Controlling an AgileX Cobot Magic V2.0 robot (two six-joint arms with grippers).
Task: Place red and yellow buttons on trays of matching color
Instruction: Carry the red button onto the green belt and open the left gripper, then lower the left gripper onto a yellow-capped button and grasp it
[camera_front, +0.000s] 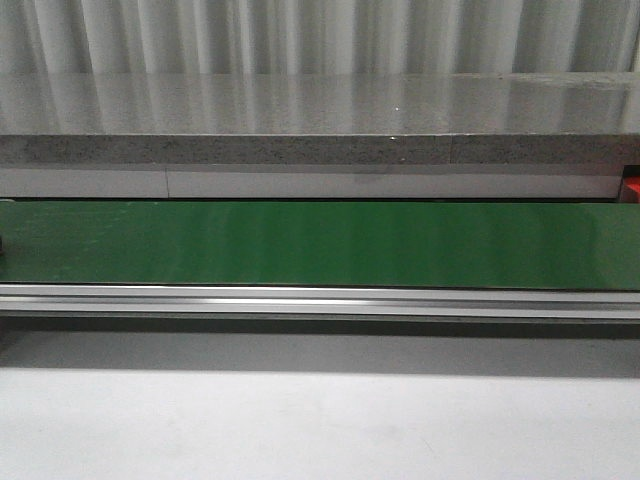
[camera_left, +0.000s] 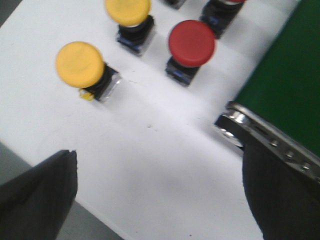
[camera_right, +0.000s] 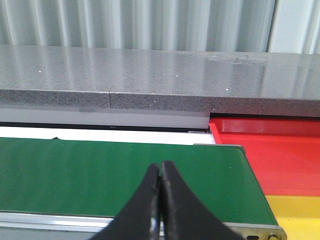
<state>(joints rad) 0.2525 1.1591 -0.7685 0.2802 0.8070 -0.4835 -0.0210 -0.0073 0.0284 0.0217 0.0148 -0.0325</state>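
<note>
Fingers first: our right gripper (camera_right: 160, 200) has its two dark fingers (camera_right: 145, 205) pressed tip to tip with nothing between them, hanging just above the near edge of the green conveyor belt (camera_right: 120, 175). Our left gripper (camera_left: 155, 195) is spread wide, one dark finger (camera_left: 37, 195) at each lower corner of its wrist view, and it carries nothing; only bare white bench (camera_left: 150, 165) lies between them.

Beyond the left fingers stand the buttons on the white bench. Nearest is a yellow button (camera_left: 80, 64) on a black base, tilted a little. Past it sits a second yellow button (camera_left: 128, 10), cut by the frame edge, and beside that a red button (camera_left: 191, 43), also on a dark base. Another red button (camera_left: 225, 7) shows only in part at the frame edge, just beyond the first red one. All stand apart from one another and near the belt's metal end (camera_left: 235, 125).

Beyond the right fingers, the belt ends at a metal rail (camera_right: 245, 150). Just past that end lies the red tray (camera_right: 270, 150), and the yellow tray (camera_right: 300, 215) lies against it on the nearer side. We see no button on either tray.

From the front we see the belt running across the whole width, a grey stone ledge (camera_front: 320, 130) behind it, and a sliver of red tray (camera_front: 632, 188) at the far right.
</note>
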